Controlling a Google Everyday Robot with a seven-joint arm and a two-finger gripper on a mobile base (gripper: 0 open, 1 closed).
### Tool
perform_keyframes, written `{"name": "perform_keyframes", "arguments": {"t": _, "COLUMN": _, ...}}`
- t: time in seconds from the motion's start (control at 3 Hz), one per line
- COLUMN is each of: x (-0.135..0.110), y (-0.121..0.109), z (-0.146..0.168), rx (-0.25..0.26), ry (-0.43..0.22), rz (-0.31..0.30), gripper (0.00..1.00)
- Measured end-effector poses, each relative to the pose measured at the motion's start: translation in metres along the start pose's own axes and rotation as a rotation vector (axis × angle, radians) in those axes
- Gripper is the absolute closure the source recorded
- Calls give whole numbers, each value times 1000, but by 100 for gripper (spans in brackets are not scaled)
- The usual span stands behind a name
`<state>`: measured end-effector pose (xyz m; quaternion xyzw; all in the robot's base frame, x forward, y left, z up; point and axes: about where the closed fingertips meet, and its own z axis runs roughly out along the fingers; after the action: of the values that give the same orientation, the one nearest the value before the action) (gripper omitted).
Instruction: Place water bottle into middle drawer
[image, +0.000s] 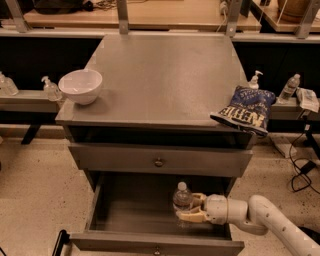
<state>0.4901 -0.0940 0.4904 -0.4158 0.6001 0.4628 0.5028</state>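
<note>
Cabinet top (165, 75): one bowl (80, 86), one chip bag (245, 110); pincer (186, 206) grips one water bottle (182, 196) in middle drawer (135, 210)

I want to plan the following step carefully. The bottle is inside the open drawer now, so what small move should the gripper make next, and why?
Probably open the gripper and let go: it holds the water bottle upright, cap up, well inside the open middle drawer, its base low near the drawer floor, though contact cannot be confirmed.

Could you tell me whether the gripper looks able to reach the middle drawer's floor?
Probably yes: the middle drawer is pulled open, and the gripper, holding the water bottle upright, is inside it.
</note>
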Motion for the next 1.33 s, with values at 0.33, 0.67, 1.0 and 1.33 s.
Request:
{"name": "perform_keyframes", "arguments": {"t": 0.33, "x": 16, "y": 2, "z": 4, "rx": -35, "ry": 64, "rz": -15, "gripper": 100}}
{"name": "perform_keyframes", "arguments": {"t": 0.67, "x": 36, "y": 3, "z": 10, "rx": -62, "ry": 134, "rz": -16, "gripper": 97}}
{"name": "perform_keyframes", "arguments": {"t": 1.0, "x": 46, "y": 4, "z": 12, "rx": -69, "ry": 166, "rz": -9, "gripper": 75}}
{"name": "perform_keyframes", "arguments": {"t": 1.33, "x": 55, "y": 6, "z": 13, "rx": -67, "ry": 191, "rz": 2, "gripper": 51}}
